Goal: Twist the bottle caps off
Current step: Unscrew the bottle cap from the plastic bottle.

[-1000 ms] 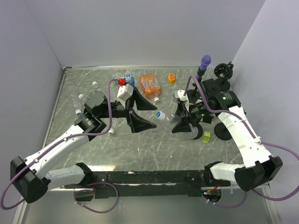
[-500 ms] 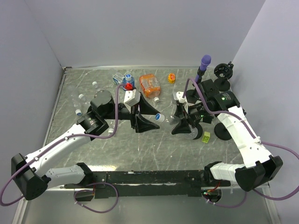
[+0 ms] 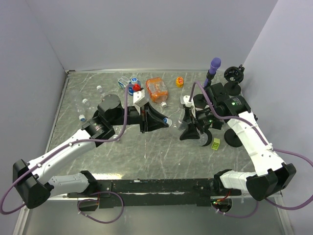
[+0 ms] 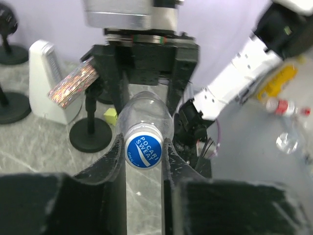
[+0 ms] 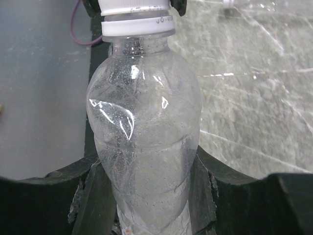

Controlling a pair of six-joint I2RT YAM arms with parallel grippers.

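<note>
One blue cap (image 4: 143, 151), round, with white lettering on its face, sits on the mouth of a clear bottle (image 5: 146, 122) that is held off the bench (image 3: 161, 156) near its middle, tilted between the two arms, cap end higher. From the right wrist view the cap's side wall and the collar under it look white. The bottle is colourless, dented, and beaded inside with droplets.

The left tool (image 4: 143, 147) is clamped on that cap, one finger pressing each side. The right tool (image 5: 149, 169) is closed around the bottle's wide body, so both ends of the bottle are gripped.

Three white caps (image 3: 85, 102) show along the left side of the bench, each on a clear bottle lying there. One more small white cap (image 3: 164, 104) lies just beside an orange container (image 3: 157, 89).

Behind the right arm stands a purple-topped black stand (image 3: 214, 66). A small yellow-green cube (image 3: 215, 143) lies near the right tool. The left arm's own body hides part of the bench at the rear left.
</note>
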